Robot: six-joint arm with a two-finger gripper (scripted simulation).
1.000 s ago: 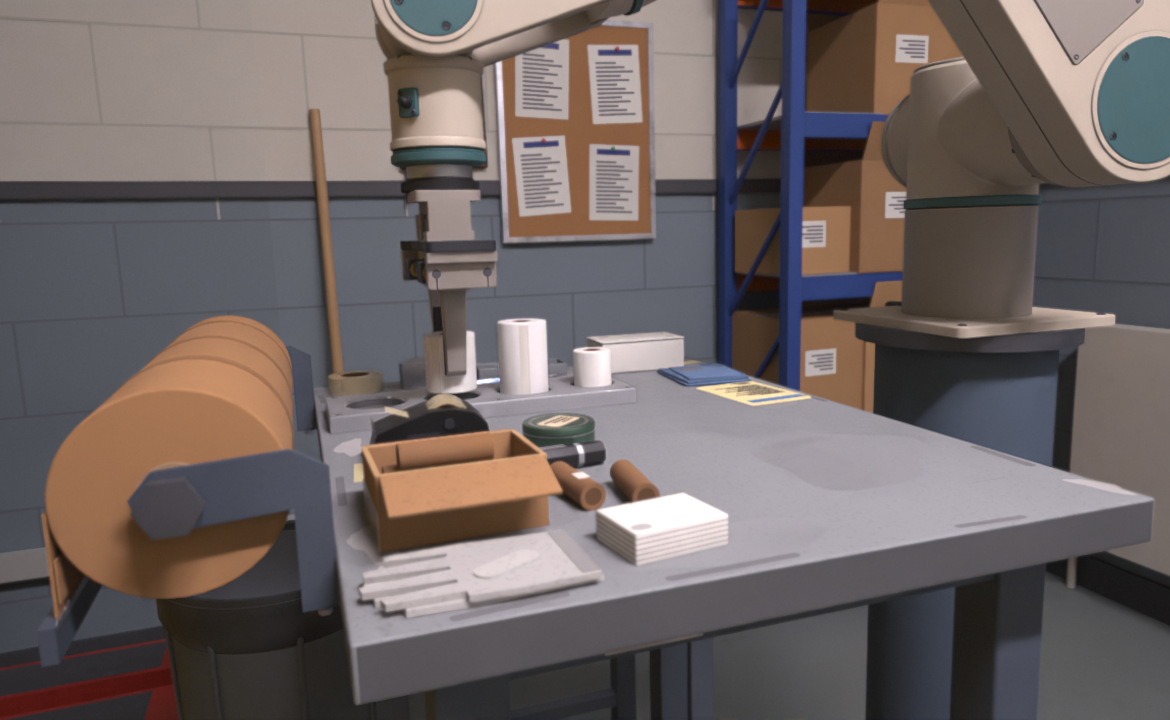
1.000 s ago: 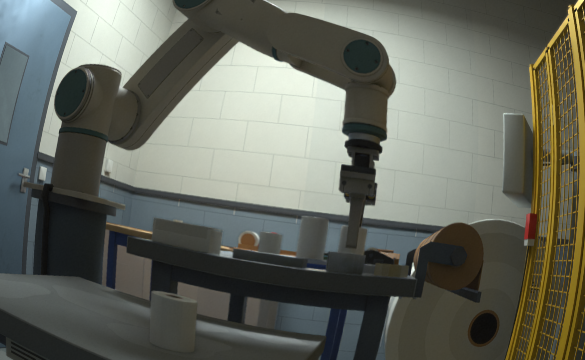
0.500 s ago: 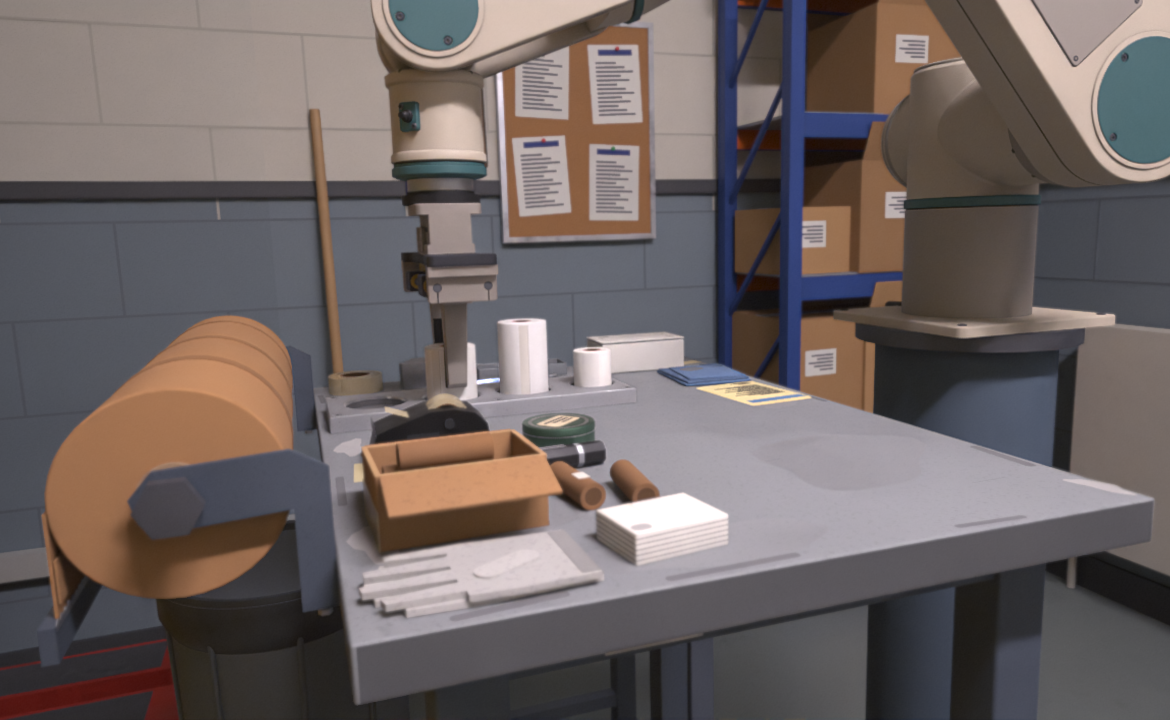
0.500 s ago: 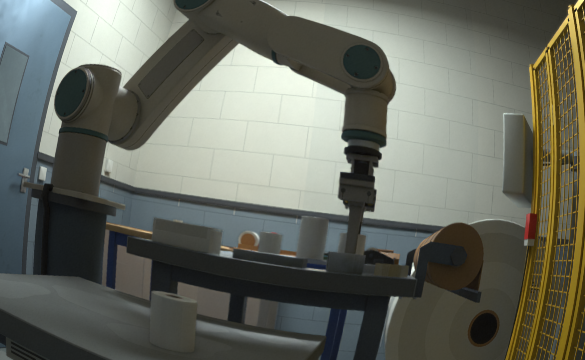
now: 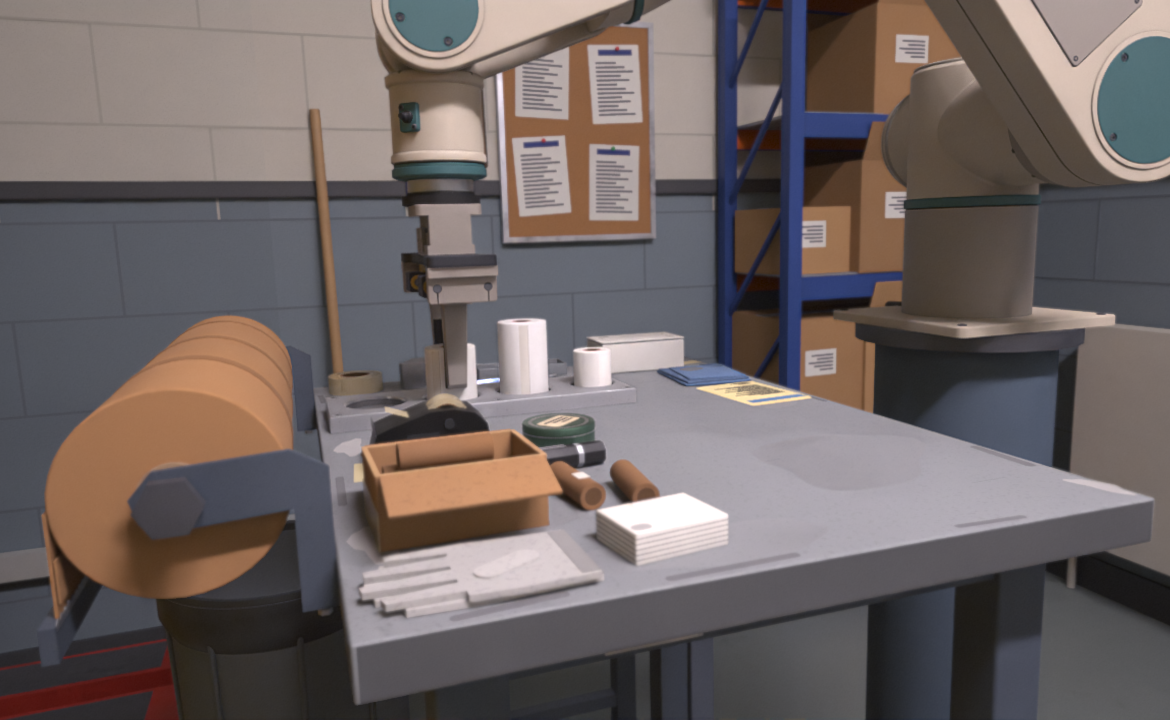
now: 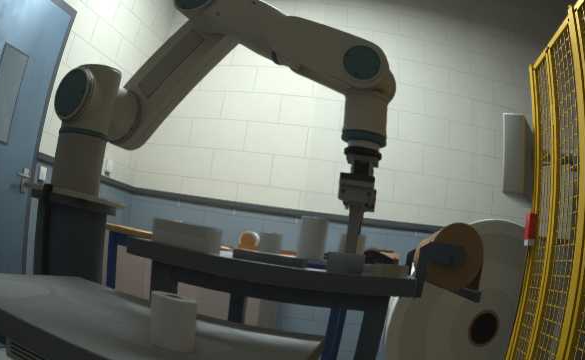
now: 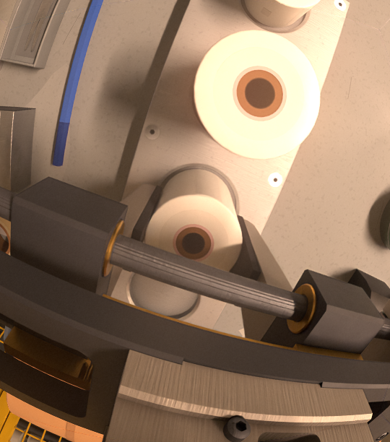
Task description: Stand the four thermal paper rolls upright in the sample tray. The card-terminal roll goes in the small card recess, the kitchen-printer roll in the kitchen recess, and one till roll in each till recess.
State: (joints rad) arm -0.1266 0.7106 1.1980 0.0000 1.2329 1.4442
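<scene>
A tall white roll (image 5: pixel 522 355) and a small white roll (image 5: pixel 592 366) stand upright in neighbouring recesses of the grey sample tray (image 5: pixel 482 394) at the table's far edge. I hold a third roll, a till roll (image 7: pixel 192 231), upright in my closed gripper (image 5: pixel 452 372), set down into a round recess (image 7: pixel 198 181) just left of the tall roll. An empty recess (image 5: pixel 366 403) lies further left in the tray. A fourth white roll (image 6: pixel 173 321) stands on a separate low surface, seen only by the second side camera.
An open cardboard box (image 5: pixel 455 484) sits in front of the tray, with a tape dispenser (image 5: pixel 428 417), a green tape reel (image 5: pixel 558 427), two brown cores (image 5: pixel 607 484), a white pad (image 5: pixel 661 527) and gloves (image 5: pixel 473 573). A large brown paper roll (image 5: pixel 169 457) hangs off the table's left side.
</scene>
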